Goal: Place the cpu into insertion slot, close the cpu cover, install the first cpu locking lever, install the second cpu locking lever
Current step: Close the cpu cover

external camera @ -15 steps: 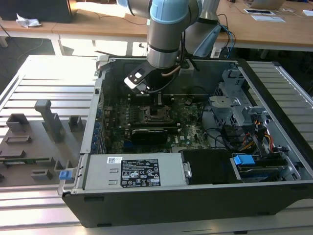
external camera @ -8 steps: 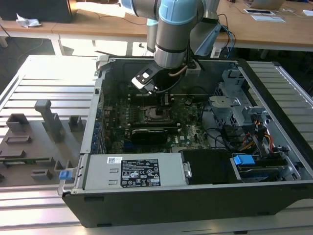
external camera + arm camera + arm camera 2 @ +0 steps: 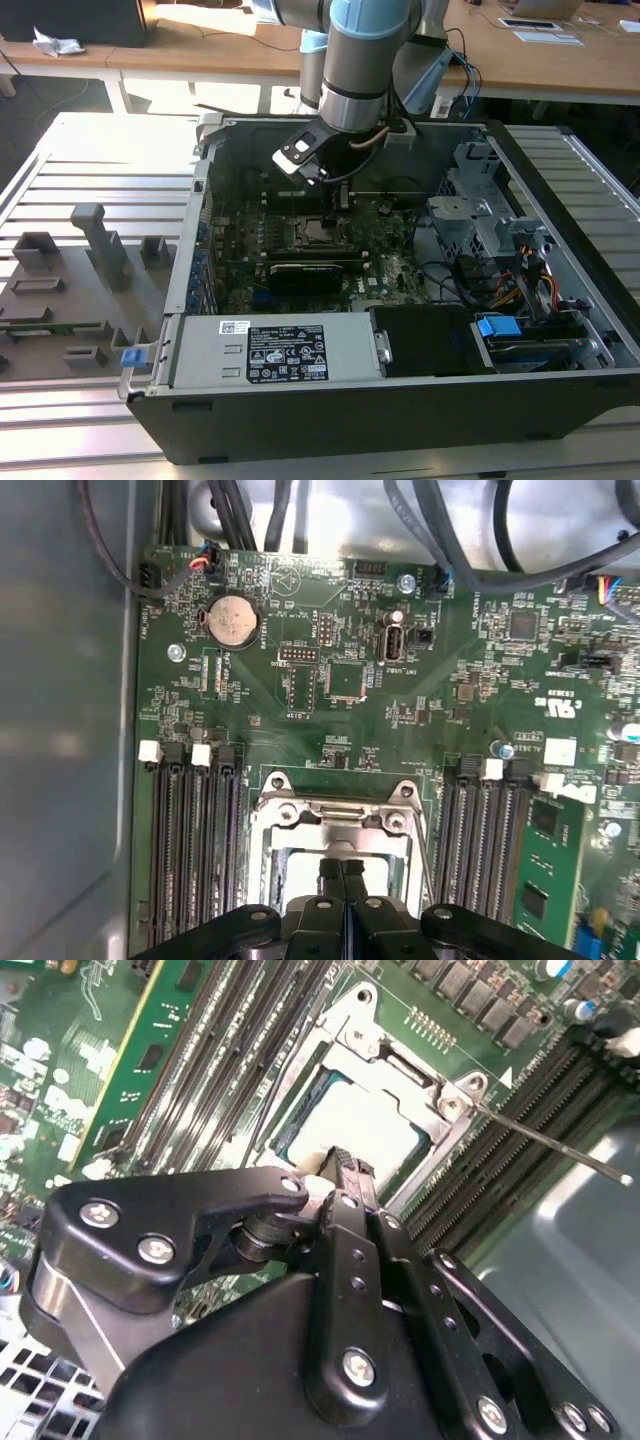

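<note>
In the exterior view my gripper (image 3: 338, 198) hangs inside the open computer case, just above the insertion slot (image 3: 322, 232) on the green board. Both wrist views show the two black fingers pressed together with nothing between them. Their tips (image 3: 338, 1160) (image 3: 343, 868) rest at the edge of the socket. The cpu (image 3: 372, 1120) (image 3: 296, 866) lies in the slot, silver top up. The metal cpu cover (image 3: 348, 1028) (image 3: 330, 816) lies flat around it as a frame. A thin locking lever (image 3: 545, 1140) sticks out free beside the socket.
Rows of black memory slots (image 3: 190, 840) (image 3: 490, 830) flank the socket, with a green card (image 3: 550, 870) beyond one row. A coin battery (image 3: 232, 618) and cables (image 3: 250, 510) lie past the socket. The case holds a power supply (image 3: 270, 350) and drive cage (image 3: 480, 200). A grey fixture tray (image 3: 70, 290) lies outside.
</note>
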### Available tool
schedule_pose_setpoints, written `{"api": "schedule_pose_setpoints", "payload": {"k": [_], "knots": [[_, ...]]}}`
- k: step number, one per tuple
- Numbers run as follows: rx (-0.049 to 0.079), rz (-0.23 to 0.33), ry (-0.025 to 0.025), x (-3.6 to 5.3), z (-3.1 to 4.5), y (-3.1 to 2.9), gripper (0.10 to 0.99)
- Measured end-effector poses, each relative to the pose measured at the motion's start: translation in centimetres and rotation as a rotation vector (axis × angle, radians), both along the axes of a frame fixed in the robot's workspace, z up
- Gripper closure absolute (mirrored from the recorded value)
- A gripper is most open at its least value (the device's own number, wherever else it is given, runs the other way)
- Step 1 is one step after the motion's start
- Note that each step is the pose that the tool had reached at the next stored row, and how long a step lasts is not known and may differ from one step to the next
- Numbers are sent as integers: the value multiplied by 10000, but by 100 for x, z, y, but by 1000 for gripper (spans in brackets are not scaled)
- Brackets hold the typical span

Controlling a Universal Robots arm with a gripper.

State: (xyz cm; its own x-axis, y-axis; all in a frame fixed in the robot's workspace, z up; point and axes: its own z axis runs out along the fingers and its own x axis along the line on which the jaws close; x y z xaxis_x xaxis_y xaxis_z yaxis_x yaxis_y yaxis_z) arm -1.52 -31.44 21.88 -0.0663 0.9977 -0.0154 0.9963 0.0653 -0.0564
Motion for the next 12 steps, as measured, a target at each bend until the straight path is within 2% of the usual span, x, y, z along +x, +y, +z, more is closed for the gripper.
{"api": "schedule_pose_setpoints", "payload": {"k": [3, 5, 7, 11, 12], "knots": [[0, 0, -1, 0, 81, 0, 980], [2, 0, -2, 0, 192, 0, 980], [-1, 0, -1, 0, 263, 0, 980], [0, 0, -1, 0, 458, 0, 980], [0, 0, -1, 0, 546, 0, 980]]}}
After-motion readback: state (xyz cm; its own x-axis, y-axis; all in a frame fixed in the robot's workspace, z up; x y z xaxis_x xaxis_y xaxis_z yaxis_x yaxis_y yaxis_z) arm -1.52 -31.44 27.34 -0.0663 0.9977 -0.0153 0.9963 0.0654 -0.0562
